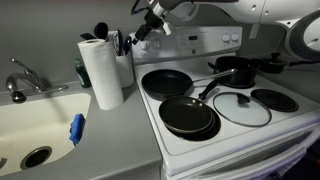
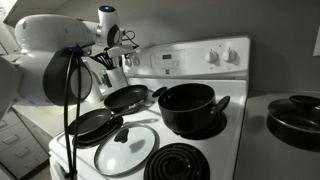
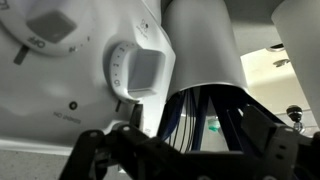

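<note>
Wrist view crowds in on the utensil holder [image 3: 205, 50], jaws open; in an exterior view the gripper [image 1: 137, 32] tilts over the utensil holder [image 1: 127, 65], upper centre-left, parked between roll and stove [image 1: 205, 42], presumably so handles [image 1: 118, 42] stand reachable.

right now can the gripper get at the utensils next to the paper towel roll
Probably yes. The gripper hangs right at the utensils from above, with nothing seen between them. The paper towel roll stands close beside, so room looks tight; the jaws are open.
</note>
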